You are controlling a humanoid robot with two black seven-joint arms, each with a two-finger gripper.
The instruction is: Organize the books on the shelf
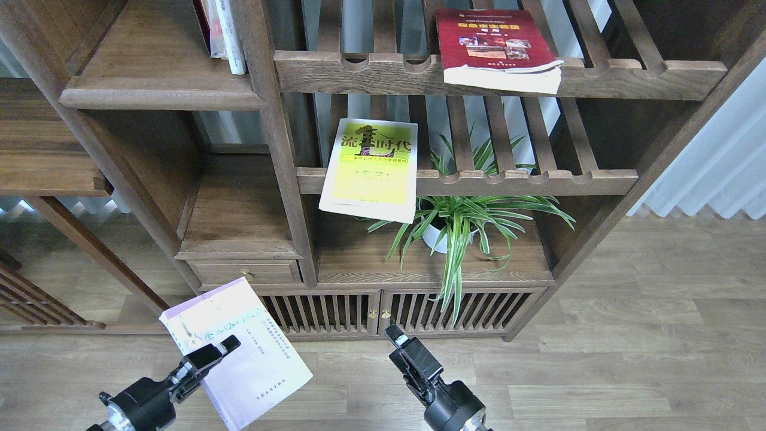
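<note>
Yellow-green book (371, 170) reads 流金时代; left pincer (210, 354) clamps the lavender book (239, 353), right pincer (398, 341) closed, empty.

The upright books (220, 33) on the plank shelf (161, 90) are cut off by the top edge. The left gripper (218, 352) covers part of the lavender book (251, 359), whose small print is unreadable. The right gripper (396, 336) shows end-on, its fingers indistinguishable. Leaves hide much of the white plant pot (440, 238).
</note>
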